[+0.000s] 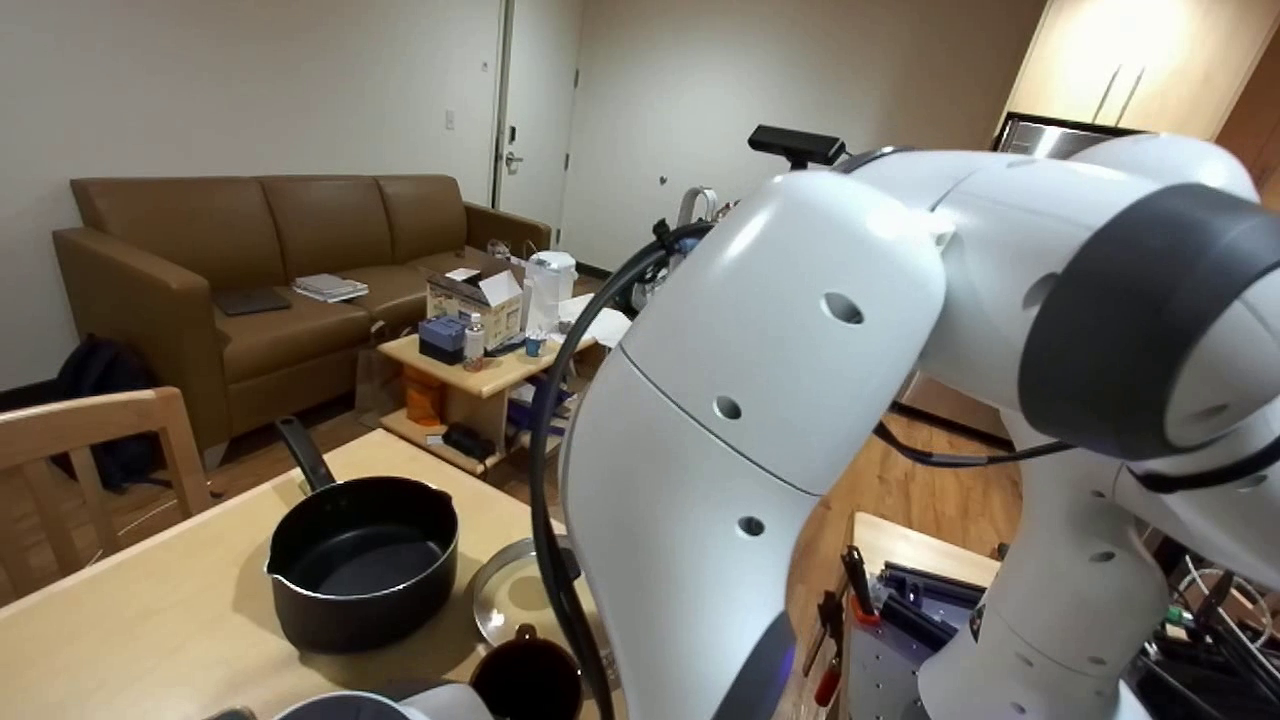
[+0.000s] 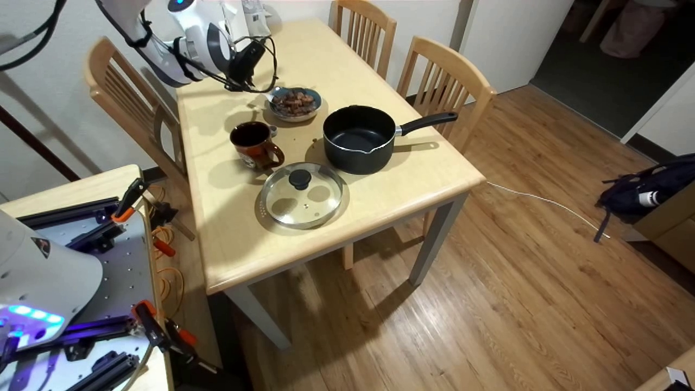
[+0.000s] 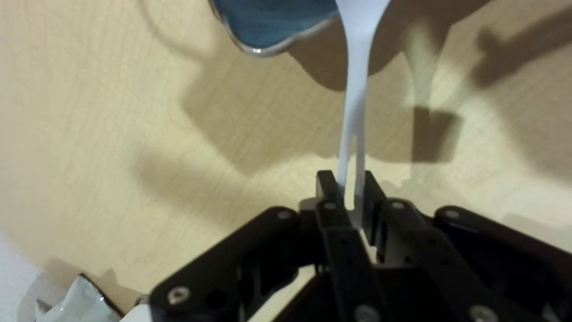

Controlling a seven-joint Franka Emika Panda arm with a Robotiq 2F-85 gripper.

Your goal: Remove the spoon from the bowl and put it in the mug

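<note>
Pale wooden table (image 2: 233, 239): set with a glossy brown mug (image 2: 253, 145) near a round blue bowl (image 3: 268, 27) of brown chunks.
White slot-handled spoon (image 3: 357, 67): held at the bowl's rim, contact unclear.
Black two-fingered gripper (image 3: 351, 185): jaws closed around the spoon's handle.

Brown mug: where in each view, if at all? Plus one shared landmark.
In an exterior view: brown mug at the bottom edge, left of centre, partly cut off.
In an exterior view: brown mug above mid-height, left of centre.
Wrist view: not in it.
Shared landmark: the light wood table, in all three views.
</note>
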